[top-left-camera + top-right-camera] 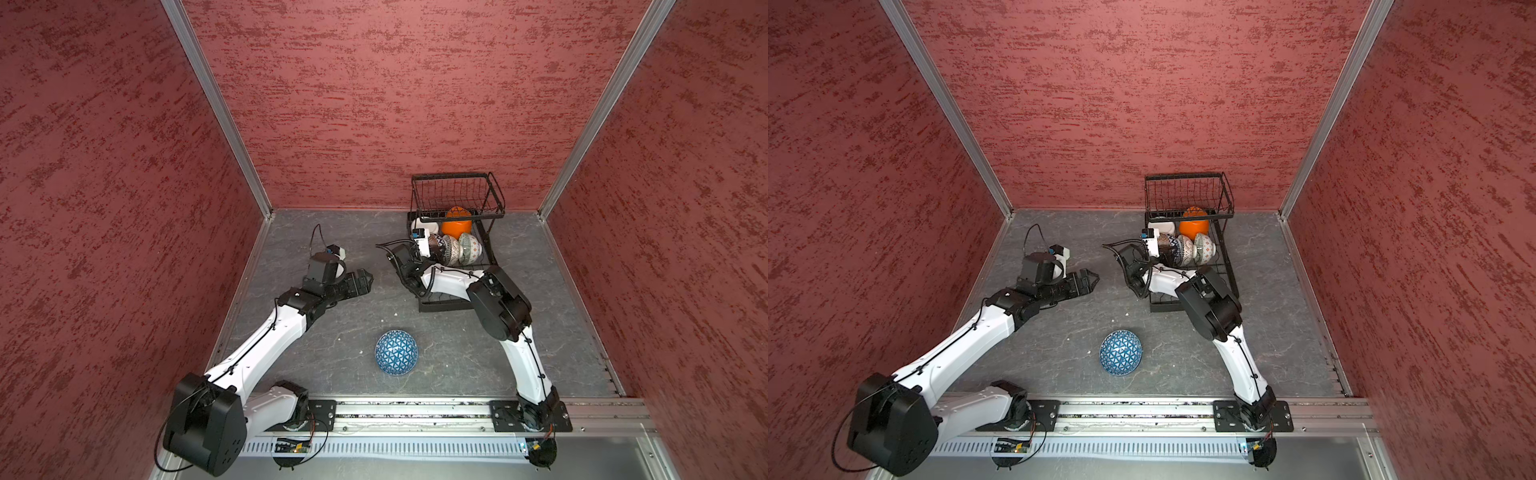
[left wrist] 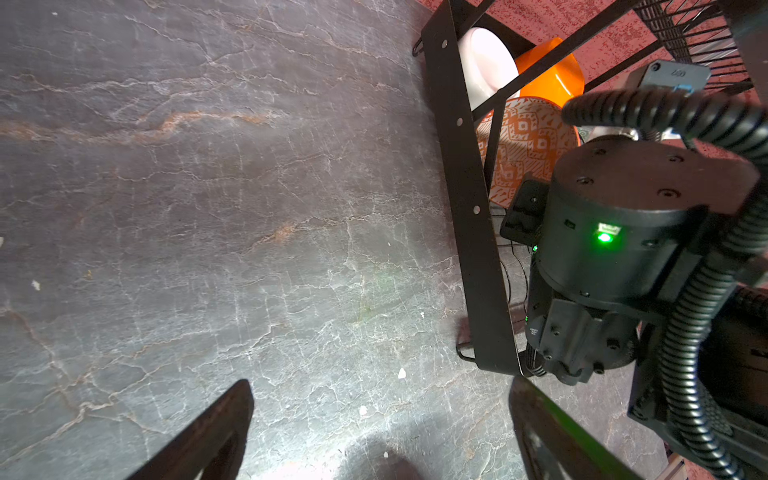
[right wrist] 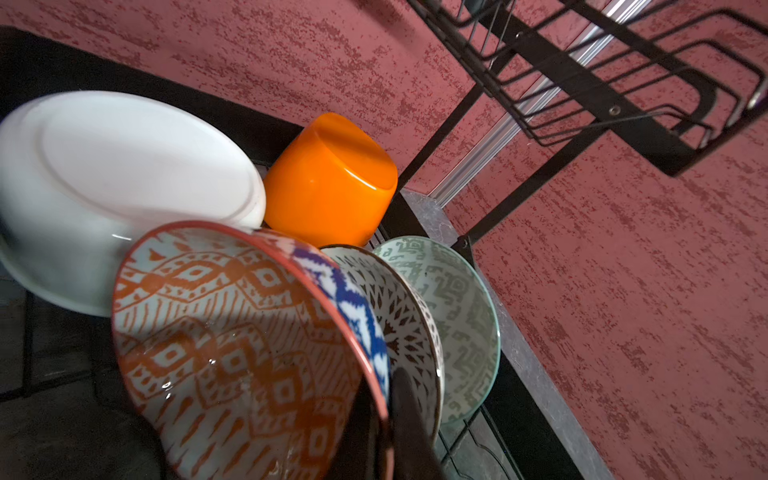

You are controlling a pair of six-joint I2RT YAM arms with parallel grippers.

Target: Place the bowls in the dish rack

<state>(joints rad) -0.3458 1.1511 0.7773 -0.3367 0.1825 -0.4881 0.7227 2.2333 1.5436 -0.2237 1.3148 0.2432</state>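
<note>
The rack [image 1: 444,306] is set at the tabletop's back edge, right of centre. An orange bowl [image 1: 456,227] and a white bowl [image 1: 430,226] are tipped over under its upper tier. A red bowl [image 3: 232,353] and three more patterned bowls [image 3: 457,307] are stood on edge in a row. A blue bowl [image 1: 396,352] is seen upright near the front edge.

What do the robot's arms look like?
The left arm and right arm have white shells and chunky black joints. Thin black cables run along them; a ribbed black hose loops by the right wrist, where a green light glows. The left tool is black, pointed.
</note>
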